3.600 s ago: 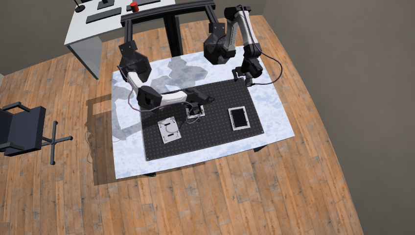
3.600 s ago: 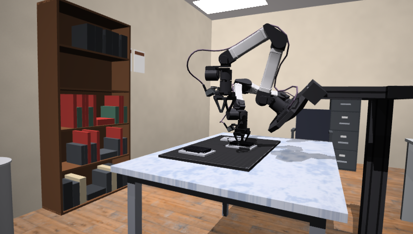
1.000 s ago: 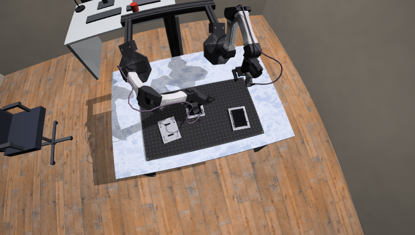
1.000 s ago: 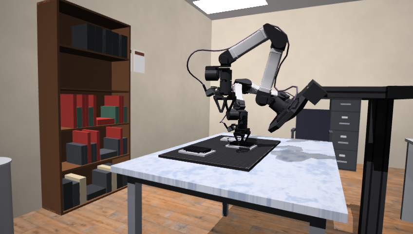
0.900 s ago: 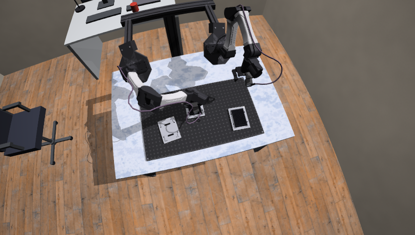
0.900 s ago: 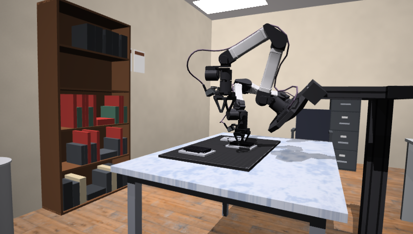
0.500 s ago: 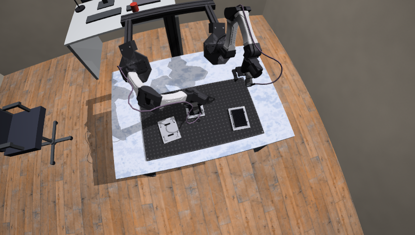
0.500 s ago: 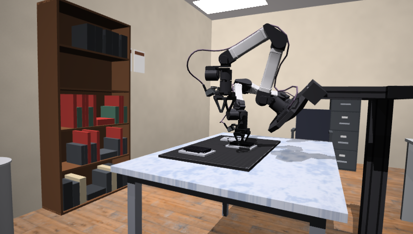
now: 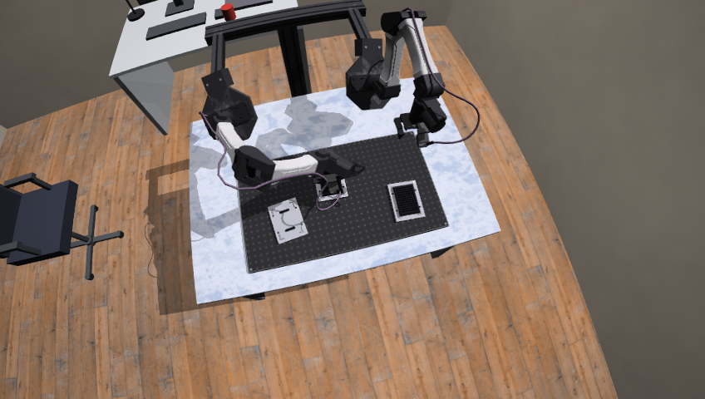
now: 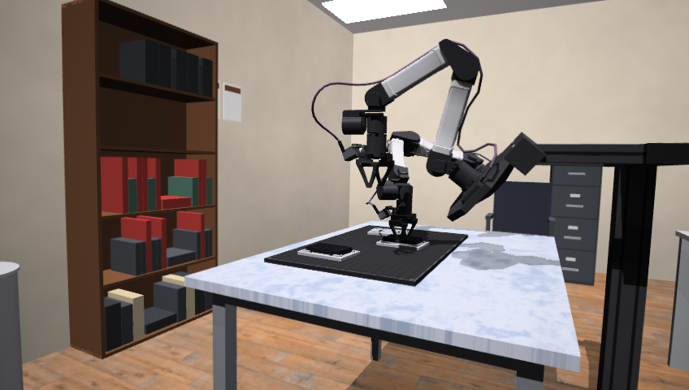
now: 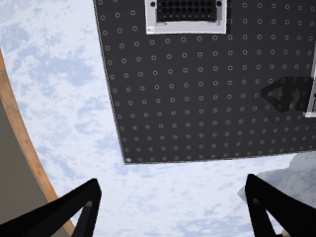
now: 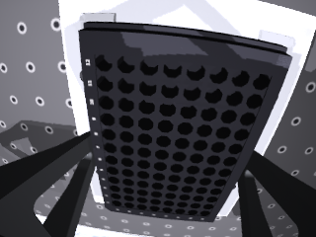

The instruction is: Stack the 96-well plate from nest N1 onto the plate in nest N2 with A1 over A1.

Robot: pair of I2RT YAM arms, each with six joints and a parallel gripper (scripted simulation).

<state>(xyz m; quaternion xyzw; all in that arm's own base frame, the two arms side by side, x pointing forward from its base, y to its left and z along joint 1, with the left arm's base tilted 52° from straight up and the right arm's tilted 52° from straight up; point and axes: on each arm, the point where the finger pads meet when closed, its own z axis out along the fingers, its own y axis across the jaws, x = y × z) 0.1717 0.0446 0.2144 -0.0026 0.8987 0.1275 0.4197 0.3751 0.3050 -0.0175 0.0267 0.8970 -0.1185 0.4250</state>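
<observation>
right gripper (image 9: 332, 190) (image 10: 403, 235) (image 12: 172, 148) clamped on black well plate (image 10: 409, 238) (image 12: 170, 126) at middle nest (image 9: 326, 199) (image 10: 402, 245) (image 12: 74, 94), left gripper (image 9: 411, 140) (image 10: 375, 184) (image 11: 173, 183) fingers wide apart

Office: bookshelf (image 10: 80, 169), file cab. (image 10: 575, 179), desk (image 9: 190, 54).
</observation>
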